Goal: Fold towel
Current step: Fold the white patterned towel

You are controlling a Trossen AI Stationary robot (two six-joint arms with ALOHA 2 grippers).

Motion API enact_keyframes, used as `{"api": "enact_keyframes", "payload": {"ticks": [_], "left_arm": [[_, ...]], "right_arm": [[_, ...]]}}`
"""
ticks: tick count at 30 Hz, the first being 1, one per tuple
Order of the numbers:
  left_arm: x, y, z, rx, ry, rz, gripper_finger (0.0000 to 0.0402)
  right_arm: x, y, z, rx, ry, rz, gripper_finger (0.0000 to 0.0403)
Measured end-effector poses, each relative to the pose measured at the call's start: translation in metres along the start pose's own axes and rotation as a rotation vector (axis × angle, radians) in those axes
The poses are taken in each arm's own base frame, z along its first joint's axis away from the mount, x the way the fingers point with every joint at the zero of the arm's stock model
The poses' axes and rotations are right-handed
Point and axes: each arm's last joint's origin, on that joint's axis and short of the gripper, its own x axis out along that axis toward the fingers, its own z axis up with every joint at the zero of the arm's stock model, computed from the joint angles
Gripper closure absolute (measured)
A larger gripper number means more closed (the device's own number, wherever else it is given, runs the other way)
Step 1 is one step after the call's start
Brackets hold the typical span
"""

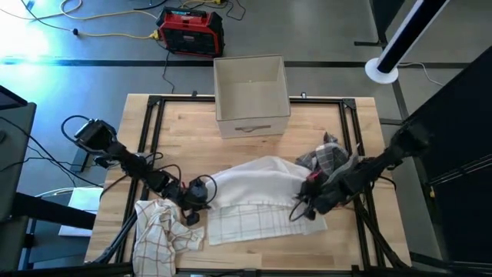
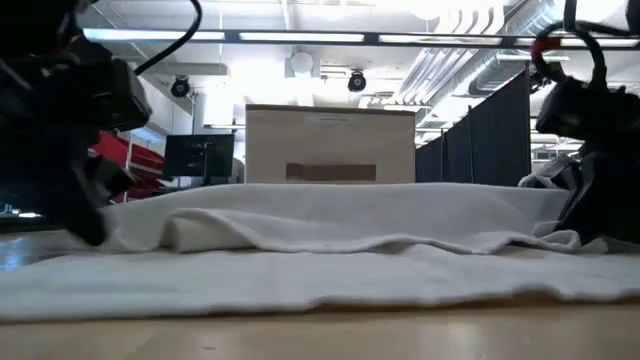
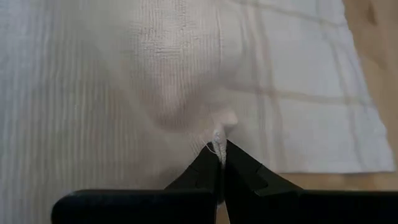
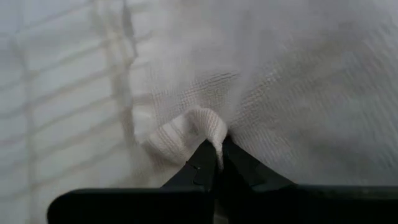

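Two tools pinch one white towel (image 1: 257, 181) mid-desk (image 1: 184, 123): left tool (image 1: 201, 192) clamps its left edge, right tool (image 1: 304, 204) its right. Two more cloths: checked one (image 1: 163, 233) front-left, plaid one (image 1: 327, 158) right. One box (image 1: 251, 96) behind.

White towel (image 1: 257, 181) mid-table; left gripper (image 1: 197, 192), right gripper (image 1: 311, 194) at its ends.

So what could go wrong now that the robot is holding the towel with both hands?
1. Each hand pinches only a tiny bit of the white waffle-weave towel: the left hand and the right hand could let it slip.
2. The towel's own lower layer with thin check lines might get dragged along.
3. The crumpled grey plaid cloth sits beside the right arm and could snag.
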Motion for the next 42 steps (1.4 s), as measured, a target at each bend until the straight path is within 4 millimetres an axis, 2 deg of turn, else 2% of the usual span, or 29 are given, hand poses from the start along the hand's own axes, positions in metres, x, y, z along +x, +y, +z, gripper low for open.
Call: {"api": "enact_keyframes", "payload": {"ticks": [4,7,11,16,21,26,33,42], "left_arm": [[-0.001,-0.008,-0.004,-0.017,0.045,-0.058,0.0402],[-0.002,-0.013,-0.003,0.004,0.044,-0.075,0.0402],[-0.005,-0.014,0.003,0.041,0.007,-0.049,0.0402],[-0.018,-0.019,0.021,0.016,-0.049,-0.123,0.0402],[-0.038,-0.03,0.04,0.057,-0.131,-0.223,0.0402],[-0.052,-0.033,0.043,0.073,-0.153,-0.256,0.0402],[-0.054,-0.027,0.032,0.042,-0.062,-0.172,0.0402],[-0.053,-0.026,0.034,0.072,-0.099,-0.132,0.0402]], "right_arm": [[0.006,0.034,0.014,-0.084,0.101,0.095,0.0403],[0.003,0.049,0.023,-0.131,0.186,0.053,0.0403],[-0.009,0.056,0.035,-0.168,0.234,-0.065,0.0403],[-0.041,0.065,0.066,-0.139,0.229,0.043,0.0403],[-0.068,0.064,0.083,-0.106,0.2,0.113,0.0403],[-0.076,0.057,0.076,-0.04,0.29,0.142,0.0403],[-0.084,0.045,0.057,0.053,0.429,-0.045,0.0403],[-0.079,0.058,0.065,-0.031,0.299,0.061,0.0403]]}}
